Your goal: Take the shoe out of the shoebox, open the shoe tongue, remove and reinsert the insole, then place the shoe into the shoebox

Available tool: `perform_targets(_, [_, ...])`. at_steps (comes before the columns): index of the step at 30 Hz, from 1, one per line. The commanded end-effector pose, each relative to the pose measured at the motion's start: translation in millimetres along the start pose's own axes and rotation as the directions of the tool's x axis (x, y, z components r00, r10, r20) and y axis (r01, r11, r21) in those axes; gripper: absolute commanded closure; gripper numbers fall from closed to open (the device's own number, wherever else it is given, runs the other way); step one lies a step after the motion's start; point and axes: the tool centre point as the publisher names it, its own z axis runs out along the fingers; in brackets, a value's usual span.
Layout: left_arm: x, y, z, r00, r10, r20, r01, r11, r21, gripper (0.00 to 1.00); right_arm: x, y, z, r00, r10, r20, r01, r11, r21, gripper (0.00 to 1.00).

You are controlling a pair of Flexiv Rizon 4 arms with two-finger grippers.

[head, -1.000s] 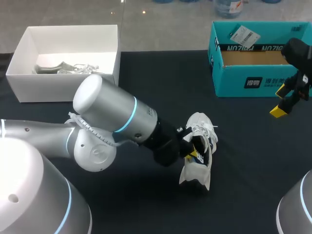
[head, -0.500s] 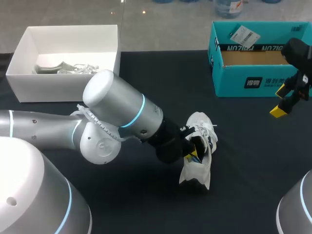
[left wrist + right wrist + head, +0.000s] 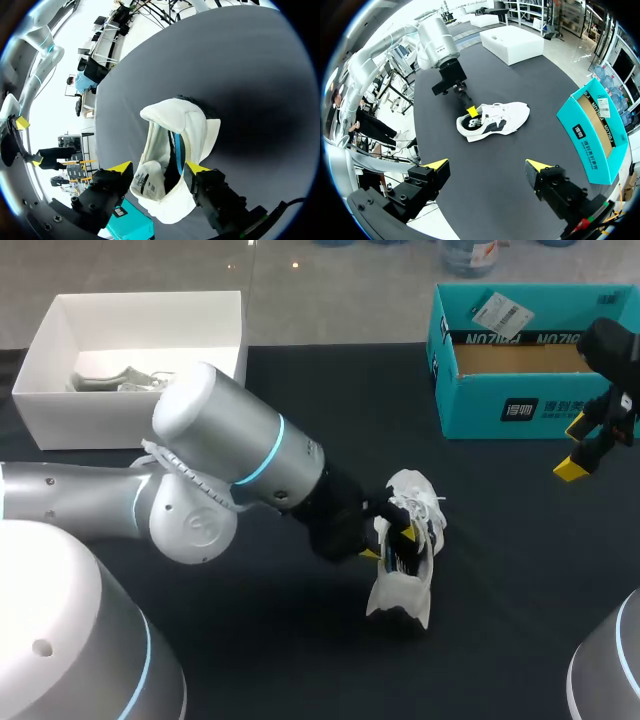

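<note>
Table: black top, carrying everything told below.
Shoe: a white sneaker with dark side markings stands on its sole about mid-table, out of any box. Its mouth faces up, and the laces bunch at its far end.
Left claw: it sits at the sneaker's heel end. The two yellow tips stand wide apart, with the collar and heel between them. In the left wrist view the tips are opening, so it has no hold of the sneaker there.
Left arm: the silver arm crosses the table from the near left.
Shoebox: a teal shoebox stands at the far right, well apart from the sneaker. Its top is open onto a brown cardboard inside, and a paper tag lies on its far rim.
Right claw: it hangs at the right edge, just in front of the teal shoebox. Its tips are spread wide with nothing between them.
White box: it stands open at the far left, with a second pale shoe lying inside.
</note>
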Motion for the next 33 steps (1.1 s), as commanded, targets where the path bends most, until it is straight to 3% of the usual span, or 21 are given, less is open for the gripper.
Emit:
perform_targets(1, [-7.1, 1, -26, 0.999, 0.026, -0.026, -0.026, 1.0, 0.015, 0.0, -1.7, 1.7, 1, 1.0, 0.0, -0.003, 0.0, 1.0, 0.005, 0.0])
perform_targets(4, [-12.3, 0, -32, 0.997, 0.048, -0.056, -0.047, 0.999, 0.023, 0.0, -1.7, 1.7, 1, 1.0, 0.0, -0.003, 0.0, 1.0, 0.005, 0.0])
perform_targets(13, [-7.4, -14, -43, 0.934, 0.125, -0.334, -0.092, 0.989, 0.114, 0.0, -1.7, 1.7, 1, 1.0, 0.0, -0.003, 0.0, 1.0, 0.005, 0.0])
perform_targets(27, [-6.3, -17, -44, 0.935, 0.126, -0.332, -0.096, 0.99, 0.107, 0.0, -1.7, 1.7, 1, 1.0, 0.0, -0.003, 0.0, 1.0, 0.005, 0.0])
perform_targets(29, [-6.3, -17, -44, 0.935, 0.126, -0.332, -0.096, 0.99, 0.107, 0.0, -4.5, -4.5, -9, 1.0, -0.004, 0.014, 0.004, 1.0, 0.022, 0.0])
perform_targets(33, [-6.3, -17, -44, 0.935, 0.126, -0.332, -0.096, 0.99, 0.107, 0.0, -7.6, -24.0, -18, 0.999, 0.023, 0.033, -0.022, 1.0, -0.015, 0.0])
